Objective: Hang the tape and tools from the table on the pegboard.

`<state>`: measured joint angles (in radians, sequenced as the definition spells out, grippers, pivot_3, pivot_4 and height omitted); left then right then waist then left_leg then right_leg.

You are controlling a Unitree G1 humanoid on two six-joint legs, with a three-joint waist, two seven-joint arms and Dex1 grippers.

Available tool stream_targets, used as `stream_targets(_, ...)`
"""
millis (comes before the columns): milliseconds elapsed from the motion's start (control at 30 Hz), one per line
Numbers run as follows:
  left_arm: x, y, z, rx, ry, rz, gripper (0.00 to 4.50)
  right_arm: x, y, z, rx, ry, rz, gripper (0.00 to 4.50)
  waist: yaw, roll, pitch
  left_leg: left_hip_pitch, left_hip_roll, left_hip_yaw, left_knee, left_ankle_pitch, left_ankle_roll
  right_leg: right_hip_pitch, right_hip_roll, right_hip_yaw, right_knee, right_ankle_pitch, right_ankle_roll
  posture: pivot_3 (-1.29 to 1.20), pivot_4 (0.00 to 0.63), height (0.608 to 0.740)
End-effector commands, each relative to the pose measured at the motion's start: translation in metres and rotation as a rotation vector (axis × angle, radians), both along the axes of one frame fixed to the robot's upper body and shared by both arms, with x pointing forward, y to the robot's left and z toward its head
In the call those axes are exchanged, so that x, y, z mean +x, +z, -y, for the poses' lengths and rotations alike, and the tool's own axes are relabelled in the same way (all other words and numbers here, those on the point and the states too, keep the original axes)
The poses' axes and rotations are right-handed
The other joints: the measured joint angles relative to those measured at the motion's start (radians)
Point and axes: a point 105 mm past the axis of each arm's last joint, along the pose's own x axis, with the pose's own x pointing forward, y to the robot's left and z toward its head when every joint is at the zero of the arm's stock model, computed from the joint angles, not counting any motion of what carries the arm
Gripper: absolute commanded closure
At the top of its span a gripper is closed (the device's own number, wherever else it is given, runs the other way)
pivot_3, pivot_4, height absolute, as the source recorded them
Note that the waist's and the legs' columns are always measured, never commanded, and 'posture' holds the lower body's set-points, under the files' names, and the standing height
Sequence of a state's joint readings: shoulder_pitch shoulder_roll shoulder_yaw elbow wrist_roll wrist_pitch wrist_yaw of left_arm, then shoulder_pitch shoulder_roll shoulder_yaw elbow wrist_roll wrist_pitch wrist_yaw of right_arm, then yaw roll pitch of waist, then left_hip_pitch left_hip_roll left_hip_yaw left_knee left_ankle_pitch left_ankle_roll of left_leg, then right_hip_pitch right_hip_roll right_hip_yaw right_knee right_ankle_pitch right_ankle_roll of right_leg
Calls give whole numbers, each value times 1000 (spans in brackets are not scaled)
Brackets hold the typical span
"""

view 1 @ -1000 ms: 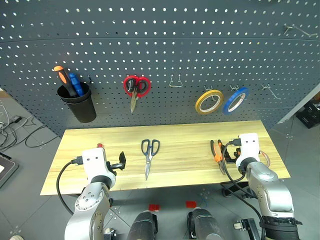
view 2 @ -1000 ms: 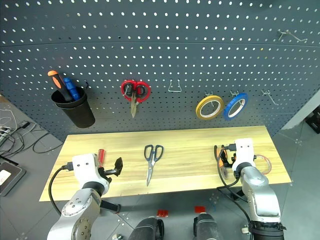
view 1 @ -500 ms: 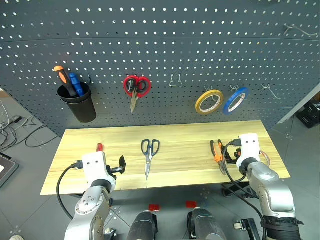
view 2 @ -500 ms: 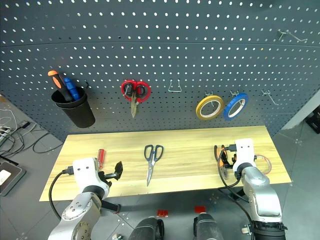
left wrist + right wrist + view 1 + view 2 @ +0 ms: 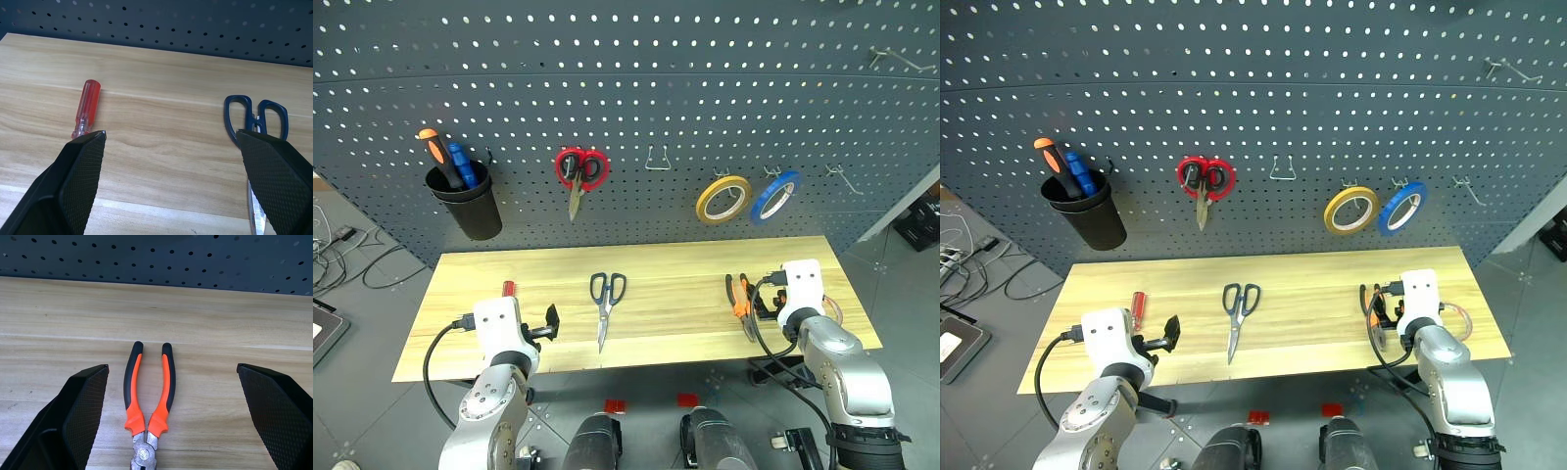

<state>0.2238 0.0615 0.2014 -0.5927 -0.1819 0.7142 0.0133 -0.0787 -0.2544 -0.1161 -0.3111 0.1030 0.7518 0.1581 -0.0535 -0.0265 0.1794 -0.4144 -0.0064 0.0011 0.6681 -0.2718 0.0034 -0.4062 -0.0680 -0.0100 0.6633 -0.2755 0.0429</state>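
Observation:
On the pale wood table, dark-blue-handled scissors lie in the middle, blades toward me. A small red-handled screwdriver lies at the left and orange-and-black pliers at the right. My left gripper hovers open over the front edge, between the screwdriver and the scissors. My right gripper is open too, low over the pliers' handles. The thin red tape lies just right of that hand, partly hidden by it. The dark grey pegboard rises behind the table.
On the pegboard hang a black cup holding orange and blue screwdrivers, red-handled scissors, a yellow roll and a blue roll. Bare hooks sit at the centre and far right. Cables lie on the floor at left.

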Motion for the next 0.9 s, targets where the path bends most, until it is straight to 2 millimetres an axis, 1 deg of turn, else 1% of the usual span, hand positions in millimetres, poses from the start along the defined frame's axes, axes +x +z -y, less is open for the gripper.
stream_targets(33,4,18,3,14,-11,67,27,3,12,0,3,8,44,0,0,0,0,0,0,0,0,0,0,0,0,0,0,0,0,-110,214,740)
stream_targets(100,8,22,5,25,-43,74,27,2,13,2,-4,12,39,0,1,0,0,0,0,0,0,0,0,0,0,0,0,0,0,-111,219,740)
stream_targets(167,14,27,14,71,-138,81,27,2,13,4,-6,19,28,0,2,1,3,0,0,0,0,0,0,0,0,0,0,0,0,-120,233,740)
stream_targets(200,18,33,26,116,-249,95,27,1,14,5,-12,33,21,0,2,2,5,0,0,0,0,0,0,0,0,0,0,0,0,-134,249,740)
stream_targets(233,20,36,35,147,-324,102,27,0,16,6,-16,43,16,0,2,3,12,0,0,0,0,0,0,0,0,0,0,0,0,-149,263,740)
stream_targets(267,24,41,47,151,-422,117,27,0,18,12,-37,47,4,0,1,5,20,1,0,-1,1,0,0,1,0,0,0,0,0,-171,286,740)
stream_targets(300,28,46,58,157,-514,134,27,-1,20,18,-58,51,-10,0,2,8,30,1,-1,0,2,-1,1,2,0,0,0,0,0,-171,286,740)
stream_targets(333,33,50,71,152,-603,149,27,-2,22,26,-75,48,-28,0,2,10,35,1,-1,0,4,-1,2,2,-1,0,1,0,0,-188,313,740)
stream_targets(367,35,53,79,150,-662,158,27,-3,23,31,-86,47,-41,0,2,13,46,-1,-1,-1,6,-2,3,2,-1,-1,1,0,0,-189,318,740)
stream_targets(400,37,55,85,150,-707,160,27,-4,24,35,-87,39,-53,0,0,13,55,-1,-1,-1,9,-2,4,2,-1,-1,2,0,0,-192,325,740)
stream_targets(433,40,58,96,149,-791,171,27,-5,25,42,-93,33,-75,0,-4,13,66,-1,-1,0,9,-2,4,2,-1,0,2,0,0,-206,353,740)
stream_targets(533,53,67,129,136,-1028,206,27,-3,26,60,-119,8,-128,0,-17,13,93,-1,0,0,10,-2,4,2,-2,0,3,0,0,-233,375,740)
stream_targets(600,57,67,146,181,-1147,225,27,1,26,64,-114,6,-148,0,-30,11,109,-2,0,0,10,-2,4,1,-1,0,3,0,0,-257,393,740)
stream_targets(733,55,66,179,191,-1372,274,27,13,24,71,-73,-36,-167,0,-52,10,139,-3,1,1,10,-2,4,1,-3,1,2,0,0,-272,413,740)
stream_targets(833,59,63,197,215,-1466,314,27,19,21,73,-48,-42,-186,0,-61,9,158,-3,1,1,10,-2,4,0,-3,0,3,0,0,-271,431,740)
stream_targets(900,61,62,205,212,-1502,330,27,21,20,73,-31,-47,-194,0,-62,10,167,-3,1,1,11,-2,4,0,-3,0,4,0,0,-273,438,740)
